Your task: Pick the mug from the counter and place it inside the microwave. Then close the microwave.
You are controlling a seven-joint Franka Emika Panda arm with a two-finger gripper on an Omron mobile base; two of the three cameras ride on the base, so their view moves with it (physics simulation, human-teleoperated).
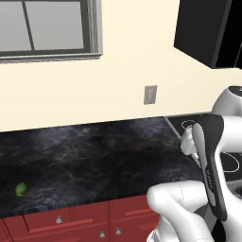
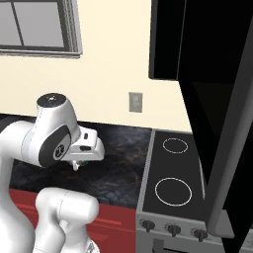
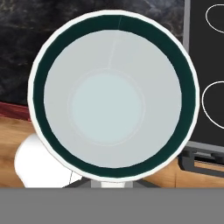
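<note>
The mug point(image 3: 113, 94) sits close under the hand camera, white with a dark teal rim point(image 3: 188, 87) and a pale inside. It hangs in the air, with counter edge, stove and wooden floor below it. My gripper point(image 2: 81, 161) is shut on the mug, its fingers hidden behind it. A sliver of the mug point(image 1: 184, 142) peeks out beside my forearm, above the right end of the black marbled counter point(image 1: 94, 160). The microwave point(image 2: 197, 54) hangs up at the right, its glossy door point(image 2: 232, 148) swung open toward me.
A black stovetop point(image 2: 170, 190) with white rings lies right of the counter, under the microwave. A small green fruit point(image 1: 20, 189) rests near the counter's front left. Red drawers point(image 1: 71, 220) run below. A wall outlet point(image 1: 150, 94) and a window point(image 1: 47, 28) are behind.
</note>
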